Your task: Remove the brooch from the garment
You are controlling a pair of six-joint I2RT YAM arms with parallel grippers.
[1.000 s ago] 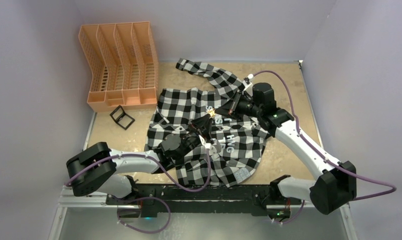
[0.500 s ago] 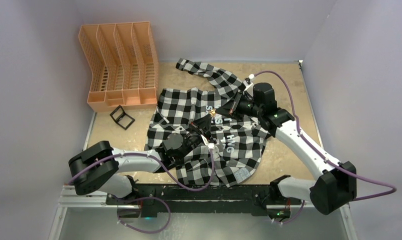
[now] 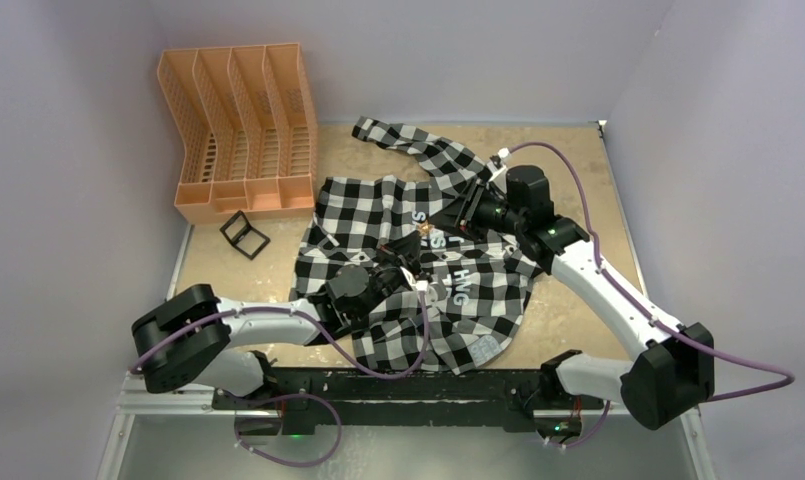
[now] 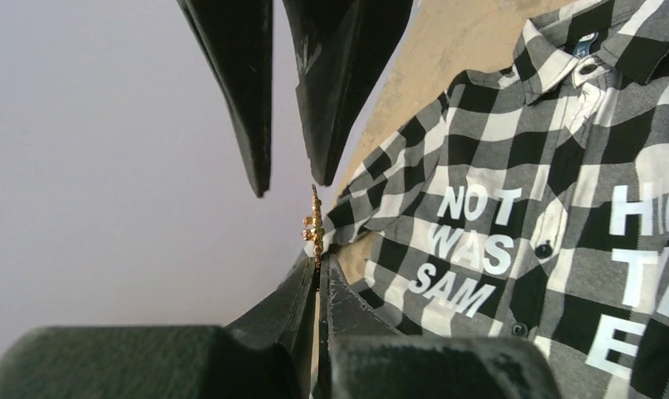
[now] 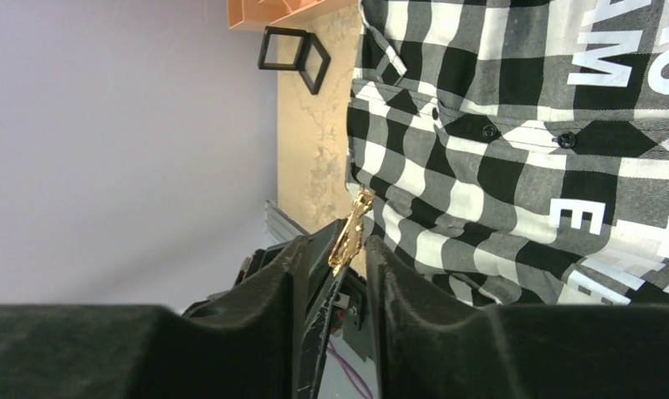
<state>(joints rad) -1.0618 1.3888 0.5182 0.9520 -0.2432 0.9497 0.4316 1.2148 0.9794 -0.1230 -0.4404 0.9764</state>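
The garment point(image 3: 378, 205), a black-and-white checked shirt with white lettering, lies spread mid-table. The brooch point(image 3: 421, 228) is a small gold pin held just above it. My left gripper point(image 3: 412, 248) is shut on the brooch's lower edge; in the left wrist view the brooch point(image 4: 315, 226) stands up from my closed left gripper point(image 4: 318, 264), clear of the garment point(image 4: 514, 166). My right gripper point(image 3: 448, 222) is open, its fingers point(image 4: 260, 100) hanging just above the brooch, apart from it. In the right wrist view the brooch point(image 5: 351, 233) sits between my right gripper's point(image 5: 337, 243) spread jaws without touching.
An orange slotted file rack point(image 3: 240, 130) stands at the back left. A small black wire frame point(image 3: 244, 234) lies in front of it, left of the shirt. Pale walls close in the table on three sides.
My left gripper has closed onto the brooch. My right gripper, shut a moment ago, has opened and let go of it.
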